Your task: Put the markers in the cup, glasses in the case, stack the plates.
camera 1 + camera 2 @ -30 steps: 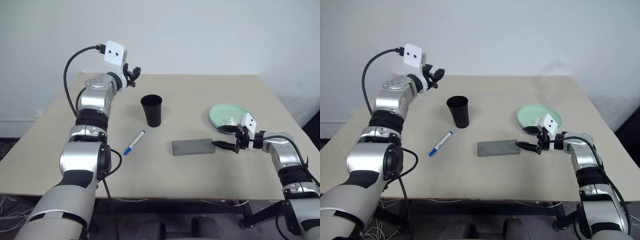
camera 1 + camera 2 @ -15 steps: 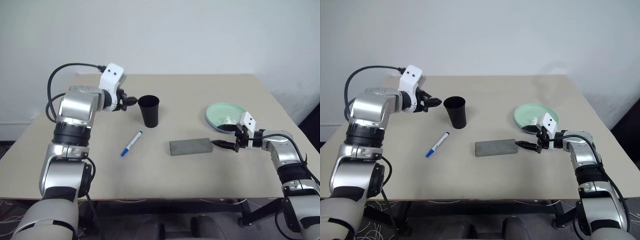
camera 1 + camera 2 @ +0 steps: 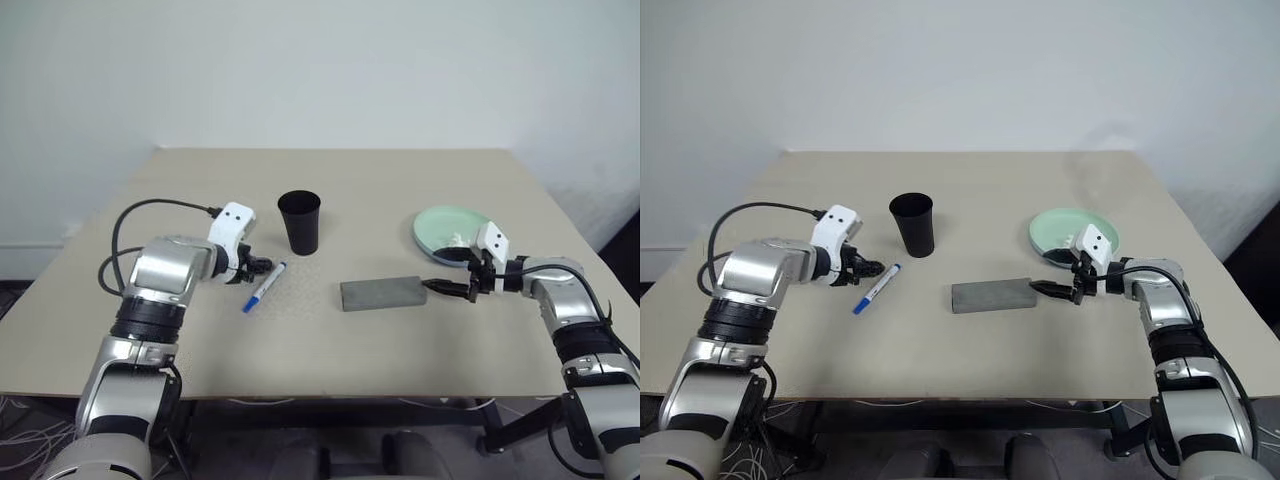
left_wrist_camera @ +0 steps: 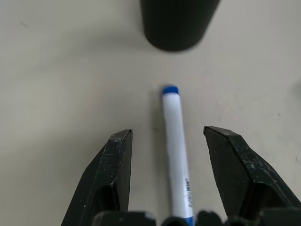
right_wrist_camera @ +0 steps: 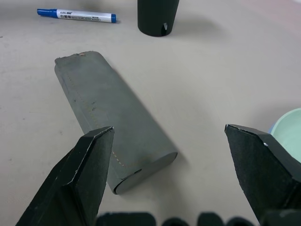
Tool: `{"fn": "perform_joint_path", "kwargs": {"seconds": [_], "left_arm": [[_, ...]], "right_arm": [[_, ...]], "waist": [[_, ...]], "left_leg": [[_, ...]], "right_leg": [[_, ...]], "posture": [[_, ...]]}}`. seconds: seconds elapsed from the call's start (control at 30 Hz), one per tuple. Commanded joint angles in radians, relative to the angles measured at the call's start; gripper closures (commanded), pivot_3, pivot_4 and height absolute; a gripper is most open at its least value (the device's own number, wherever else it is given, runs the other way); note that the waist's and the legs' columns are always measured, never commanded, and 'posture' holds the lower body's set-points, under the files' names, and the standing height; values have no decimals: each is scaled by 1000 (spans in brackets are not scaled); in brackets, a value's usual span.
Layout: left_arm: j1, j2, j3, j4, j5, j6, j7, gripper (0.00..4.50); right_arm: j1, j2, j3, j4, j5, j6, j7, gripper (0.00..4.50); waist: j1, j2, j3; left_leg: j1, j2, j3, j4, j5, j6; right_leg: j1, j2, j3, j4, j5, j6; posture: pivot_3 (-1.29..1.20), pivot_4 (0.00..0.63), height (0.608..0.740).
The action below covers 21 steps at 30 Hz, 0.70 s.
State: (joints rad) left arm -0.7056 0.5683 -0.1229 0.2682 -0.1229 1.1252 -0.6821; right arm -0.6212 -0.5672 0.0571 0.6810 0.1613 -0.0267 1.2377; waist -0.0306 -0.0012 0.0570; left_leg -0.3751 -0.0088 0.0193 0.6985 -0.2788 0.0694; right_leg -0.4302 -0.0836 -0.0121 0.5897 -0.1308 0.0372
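— Where does the marker (image 3: pixel 265 286) lie, and which way does it point?

— Flat on the tabletop (image 3: pixel 330 180), left of its middle, set back from the front edge. Its long axis runs on a slant, from the front-left toward the back-right. The white barrel has blue at both ends, and the back end points toward the cup (image 3: pixel 301 222).

— And the cup?

— Upright, mouth up, just behind the marker, apart from it. I cannot tell what is inside; the inside looks dark.

— The case (image 3: pixel 383 293)?

— Grey, lid shut, lying flat near the middle of the tabletop, its long axis roughly parallel to the front edge. What it holds cannot be seen.

— The plates?

— The pale green plate (image 3: pixel 438 223) sits toward the right edge. A small white lump (image 3: pixel 459 238) rests on it.

— The grippers?

— The left gripper (image 4: pixel 168 136) is low over the marker, its fingers spread, one on each side of the barrel, not touching it. The right gripper (image 5: pixel 181 136) is spread wide at the right end of the case, holding nothing.
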Motion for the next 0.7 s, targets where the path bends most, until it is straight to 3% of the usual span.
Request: {"fn": "perform_joint_path", "kwargs": {"seconds": [0.03,0.43,0.53,0.7], "left_arm": [[-31,-1,-24,33,1,-33,-13,1991],[-89,-24,-110,203,54,-144,-14,1991],[-93,-30,-128,222,65,-159,-24,2608],[-89,-34,-138,228,75,-167,-40,4260]], "right_arm": [[-27,1,-12,-15,7,-19,5,408],[-7,-7,-18,-38,16,-9,4,408],[-7,-8,-19,-37,15,-8,2,408],[-8,-8,-19,-34,14,-10,2,408]], "waist": [[0,0,0],[1,0,0],[1,0,0],[1,0,0]], "left_leg": [[0,-1,0,0,0,0],[0,-1,0,0,0,0],[0,-1,0,0,0,0],[0,-1,0,0,0,0]], "right_leg": [[0,0,0,0,0,0],[0,0,0,0,0,0],[0,0,0,0,0,0],[0,0,0,0,0,0]], "posture": [[0,0,733],[0,0,733],[0,0,733],[0,0,733]]}}
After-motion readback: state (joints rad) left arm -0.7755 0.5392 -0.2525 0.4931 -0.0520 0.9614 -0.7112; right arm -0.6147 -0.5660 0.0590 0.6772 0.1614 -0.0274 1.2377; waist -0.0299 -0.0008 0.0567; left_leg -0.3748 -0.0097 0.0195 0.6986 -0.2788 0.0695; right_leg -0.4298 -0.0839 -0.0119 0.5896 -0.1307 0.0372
